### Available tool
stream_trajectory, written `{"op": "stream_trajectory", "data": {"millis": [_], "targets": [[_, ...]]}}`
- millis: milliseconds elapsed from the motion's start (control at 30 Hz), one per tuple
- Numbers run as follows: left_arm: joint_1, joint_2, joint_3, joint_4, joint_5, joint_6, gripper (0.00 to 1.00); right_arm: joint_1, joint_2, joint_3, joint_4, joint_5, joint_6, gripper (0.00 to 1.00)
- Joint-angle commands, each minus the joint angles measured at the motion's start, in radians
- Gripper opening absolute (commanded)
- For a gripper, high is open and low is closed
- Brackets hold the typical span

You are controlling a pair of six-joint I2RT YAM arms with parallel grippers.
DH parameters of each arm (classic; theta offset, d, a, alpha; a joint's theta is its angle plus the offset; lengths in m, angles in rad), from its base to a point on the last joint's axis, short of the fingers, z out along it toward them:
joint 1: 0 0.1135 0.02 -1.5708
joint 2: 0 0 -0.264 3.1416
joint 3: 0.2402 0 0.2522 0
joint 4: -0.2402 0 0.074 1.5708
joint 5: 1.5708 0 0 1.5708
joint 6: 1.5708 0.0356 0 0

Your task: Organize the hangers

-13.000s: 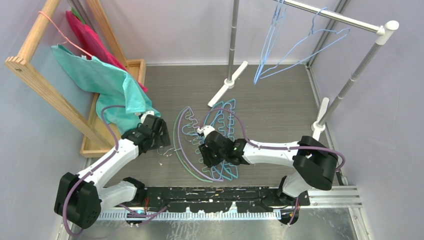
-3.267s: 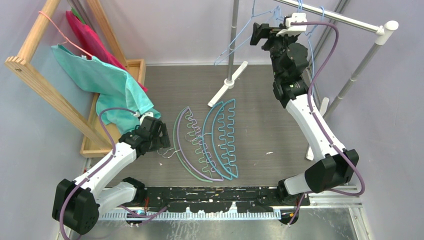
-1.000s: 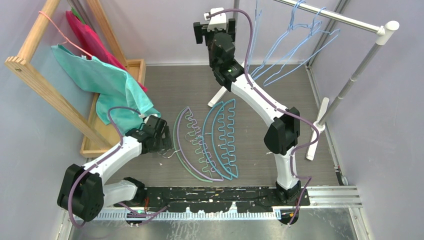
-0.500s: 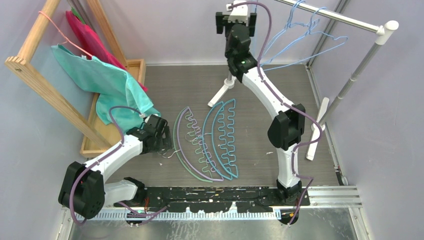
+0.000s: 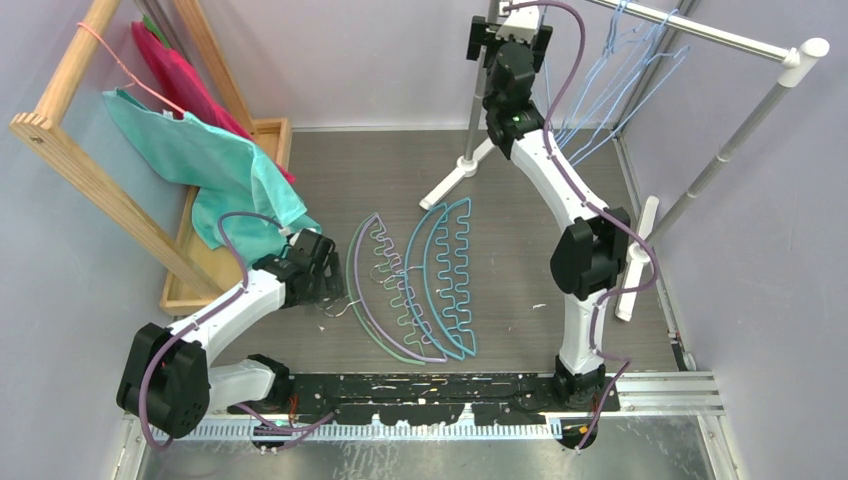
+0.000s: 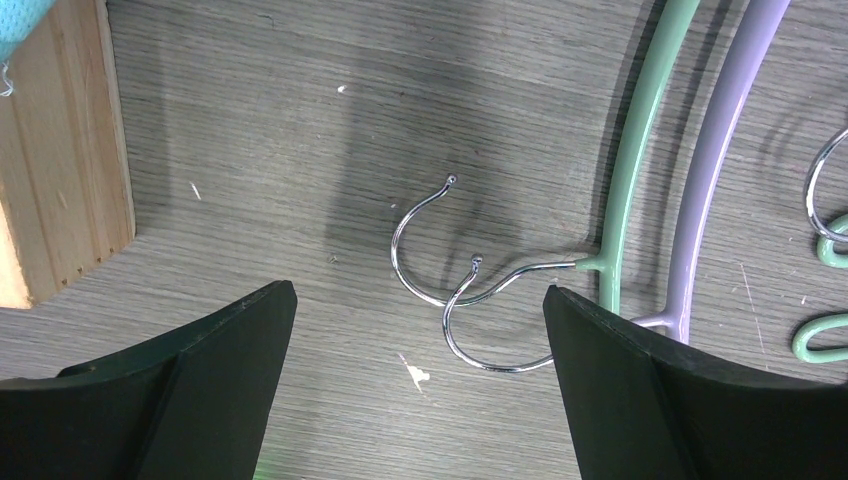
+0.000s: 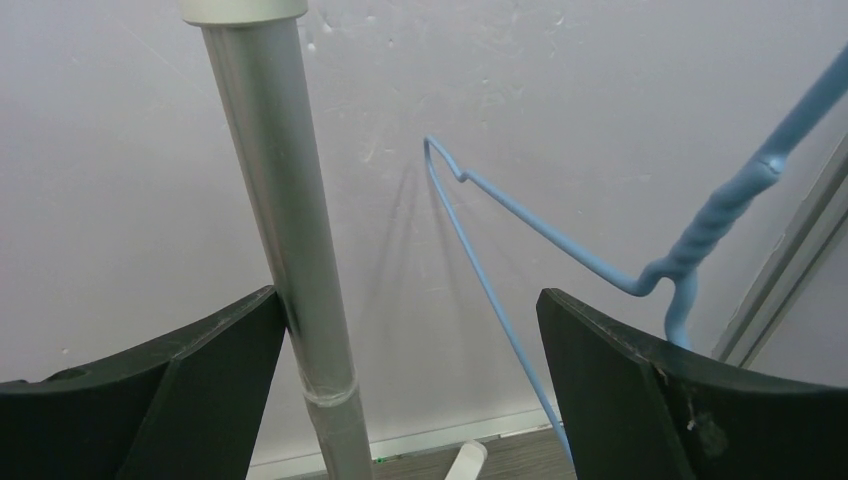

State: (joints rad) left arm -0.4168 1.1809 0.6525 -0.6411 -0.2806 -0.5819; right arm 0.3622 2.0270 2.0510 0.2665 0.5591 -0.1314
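Centre of the top view: teal arched hangers [image 5: 445,280], one green hanger [image 6: 638,150] and one lilac hanger [image 6: 722,150], with zigzag lower bars and silver hooks [image 6: 430,250].

Upper right: light-blue wire hangers [image 5: 612,90]; silver rail [image 5: 700,32] with white joints.

Upper left: teal cloth [image 5: 190,150]; pink wire hanger [image 5: 120,62].

Floor [image 5: 560,210]: grey wood grain.

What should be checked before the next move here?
1. Right end effector open and empty: ok.
2. Right end effector clear of the rail post: cannot tell.
3. Light-blue wire hanger hooked on the rail: ok.
4. Left end effector open above the metal hooks: ok.
5. Green hanger and lilac hanger hung up: not ok, both lie on the table.
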Motion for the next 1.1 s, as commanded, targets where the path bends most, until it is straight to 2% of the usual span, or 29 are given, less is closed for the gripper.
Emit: {"op": "stream_trajectory", "data": {"millis": [0, 133, 367, 700, 967, 1067], "targets": [[0.006, -0.01, 0.033, 0.002, 0.0, 0.01, 0.98, -0.046, -0.174, -0.117, 0.075, 0.094, -0.001, 1.0], [0.006, -0.017, 0.03, 0.004, 0.0, 0.01, 0.98, -0.046, -0.238, -0.2, 0.073, 0.045, 0.006, 1.0], [0.006, -0.023, 0.027, 0.008, 0.003, 0.01, 0.98, -0.045, -0.336, -0.316, 0.048, -0.135, 0.022, 1.0], [0.006, -0.042, 0.016, 0.017, 0.008, 0.01, 0.98, -0.044, -0.319, -0.286, -0.07, -0.228, 0.064, 1.0], [0.006, -0.047, 0.014, 0.019, 0.008, 0.01, 0.98, -0.042, -0.329, -0.313, -0.029, -0.212, 0.092, 1.0], [0.006, -0.047, 0.013, 0.021, 0.009, 0.008, 0.98, -0.038, -0.322, -0.309, -0.027, -0.272, 0.108, 0.92]]}}
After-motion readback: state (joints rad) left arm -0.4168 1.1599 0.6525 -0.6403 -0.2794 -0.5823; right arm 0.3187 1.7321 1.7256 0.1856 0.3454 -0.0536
